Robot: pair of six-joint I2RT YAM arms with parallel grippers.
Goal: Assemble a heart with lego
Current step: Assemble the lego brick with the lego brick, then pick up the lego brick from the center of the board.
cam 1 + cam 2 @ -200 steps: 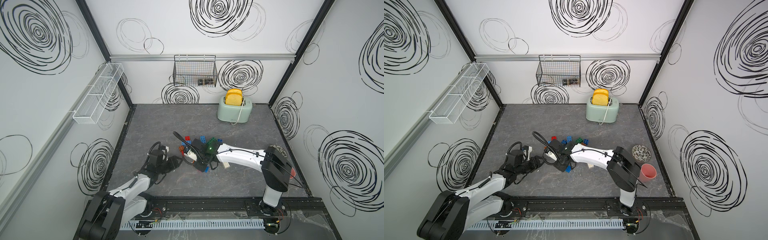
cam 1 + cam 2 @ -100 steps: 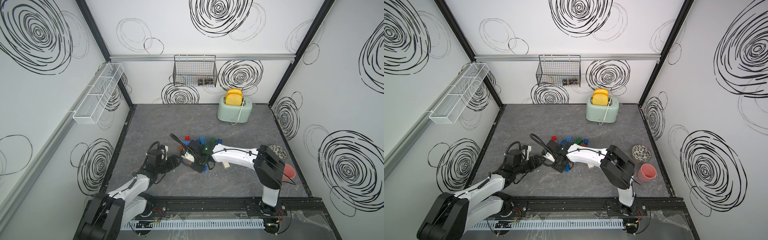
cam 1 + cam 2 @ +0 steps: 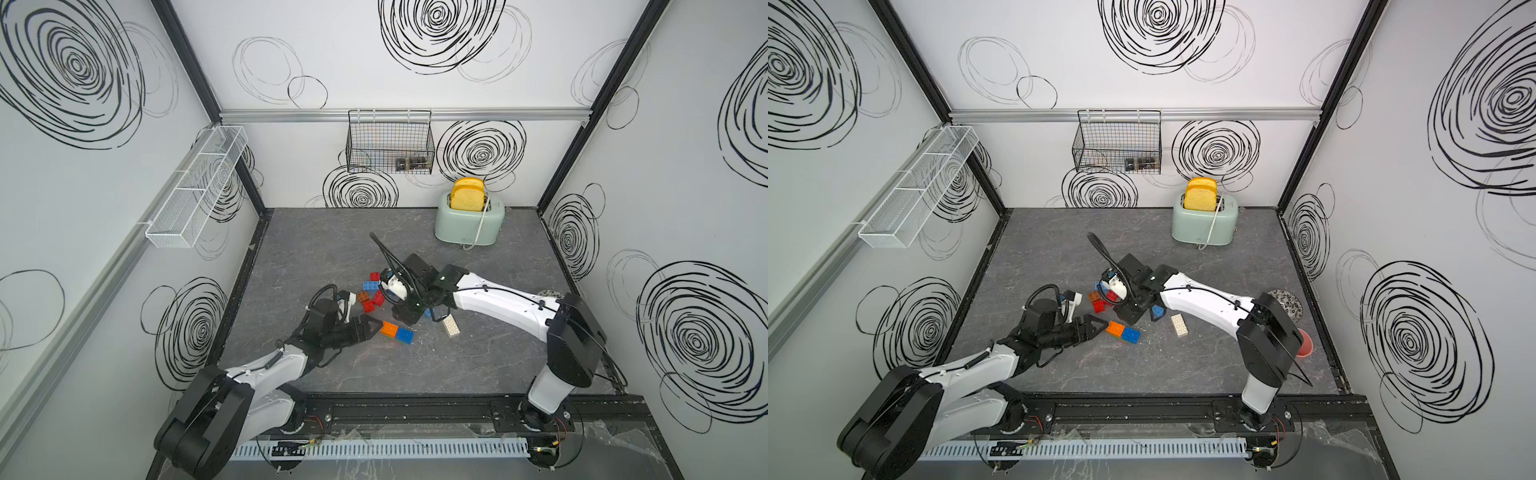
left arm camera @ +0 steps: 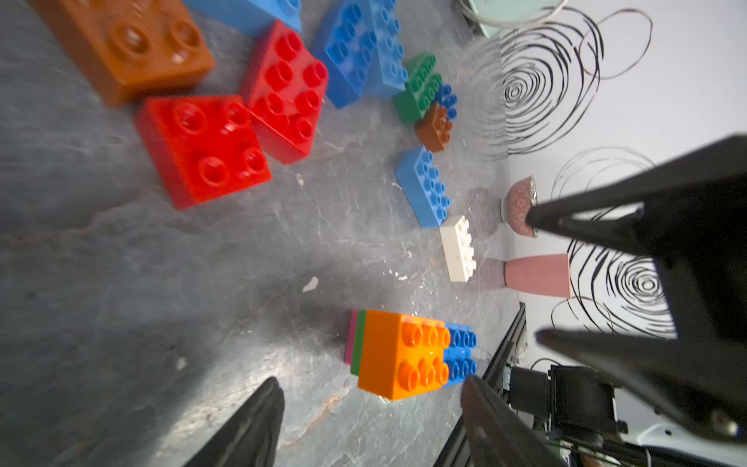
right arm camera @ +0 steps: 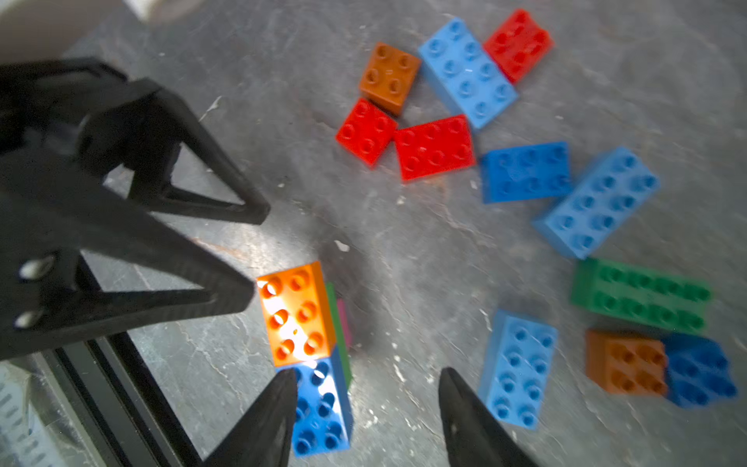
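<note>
**Part-built heart.** The lego stack (image 3: 397,332), an orange brick (image 4: 400,356) and a blue brick (image 4: 461,356) seated side by side on green and pink layers, lay flat on the desk (image 3: 457,365). The left gripper (image 4: 370,384) was released and empty, its tips just beside the stack's orange end. The right gripper (image 5: 368,376), likewise spread and holding nothing, hung close by the stack's blue end. Loose bricks (image 3: 378,298) lay scattered beyond the stack, a white brick (image 3: 451,327) near its blue end, and the toaster (image 3: 469,224) well behind it.
</note>
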